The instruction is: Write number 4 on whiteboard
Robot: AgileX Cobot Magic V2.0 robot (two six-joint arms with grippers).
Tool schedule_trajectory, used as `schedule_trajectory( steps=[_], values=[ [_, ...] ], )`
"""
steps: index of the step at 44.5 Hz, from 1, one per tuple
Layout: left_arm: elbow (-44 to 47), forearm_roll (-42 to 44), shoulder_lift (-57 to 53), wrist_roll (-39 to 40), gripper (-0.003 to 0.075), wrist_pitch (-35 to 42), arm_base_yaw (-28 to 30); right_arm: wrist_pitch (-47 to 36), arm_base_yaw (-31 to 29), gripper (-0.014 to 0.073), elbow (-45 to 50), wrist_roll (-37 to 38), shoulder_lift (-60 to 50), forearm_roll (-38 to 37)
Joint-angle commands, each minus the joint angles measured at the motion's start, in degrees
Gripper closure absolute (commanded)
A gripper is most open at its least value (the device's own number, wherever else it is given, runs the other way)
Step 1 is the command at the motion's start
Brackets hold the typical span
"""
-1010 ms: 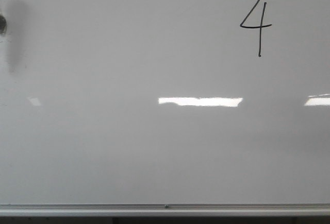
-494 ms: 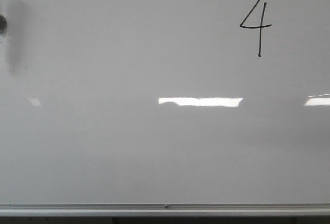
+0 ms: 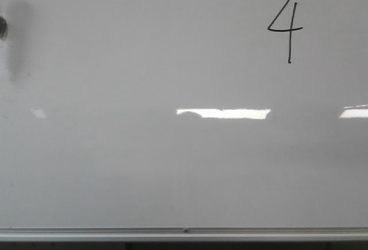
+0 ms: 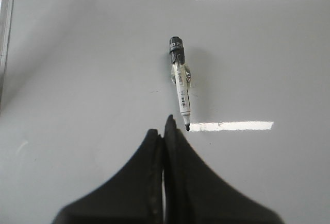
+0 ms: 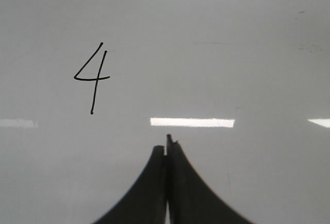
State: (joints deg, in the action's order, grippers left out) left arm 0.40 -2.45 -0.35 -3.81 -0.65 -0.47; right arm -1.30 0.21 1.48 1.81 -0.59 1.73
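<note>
Far left of the front view: a dark round object [image 3: 2, 27] at the frame's edge with a grey smear [image 3: 19, 40] trailing beside and below it on the whiteboard [image 3: 144, 164]. Lower edge: a thin silver rail [image 3: 184, 232] running the full width. Upper right: the number 4 [image 3: 286, 29], thin black strokes, open at the top, long stem reaching down.

Left wrist view: left gripper [image 4: 165, 123] clenched, fingers pressed together, nothing between them, poised over the board. Just beyond the tips, apart from them: a marker [image 4: 180, 90] on the board, black cap end away, uncapped tip toward the fingers.

Right wrist view: right gripper [image 5: 167, 142] likewise clamped tight and bare, facing the board, with the written figure off to one side, well apart from the tips.
</note>
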Motion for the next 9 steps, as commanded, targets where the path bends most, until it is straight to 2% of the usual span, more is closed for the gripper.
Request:
schedule_trajectory(
  steps=[1,9],
  values=[
    [0.3,-0.6,-0.8,0.0,0.0741,4.9,-0.2,-5.2,0.1,0.0662,-0.8,0.1,-1.1,-0.8],
    [0.3,-0.6,-0.8,0.0,0.0741,4.9,-0.2,-5.2,0.1,0.0662,-0.8,0.1,-1.1,-0.8]
  ],
)
